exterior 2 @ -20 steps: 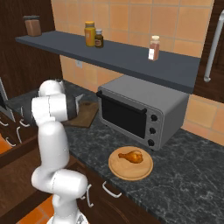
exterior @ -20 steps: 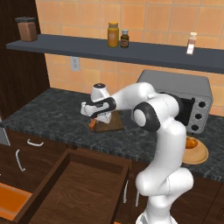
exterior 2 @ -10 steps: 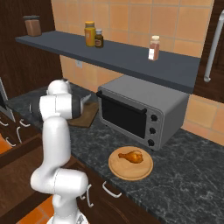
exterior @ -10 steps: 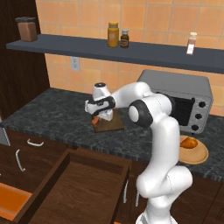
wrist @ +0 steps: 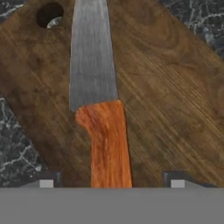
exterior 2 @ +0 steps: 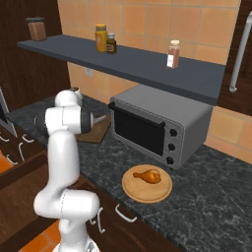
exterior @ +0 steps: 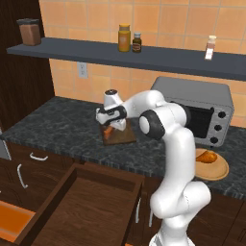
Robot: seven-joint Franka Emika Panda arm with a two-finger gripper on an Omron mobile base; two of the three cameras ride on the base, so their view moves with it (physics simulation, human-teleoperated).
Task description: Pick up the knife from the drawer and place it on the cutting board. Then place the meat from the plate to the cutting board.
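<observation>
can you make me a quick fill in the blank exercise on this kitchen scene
1. The knife with the orange handle lies over the ____.
2. The meat rests on the round ____.
3. The drawer below the counter stands ____.
4. The plate sits in front of the ____ oven.

Missing words: cutting board; plate; open; toaster

No legible text anywhere (jar labels blurred).
</observation>
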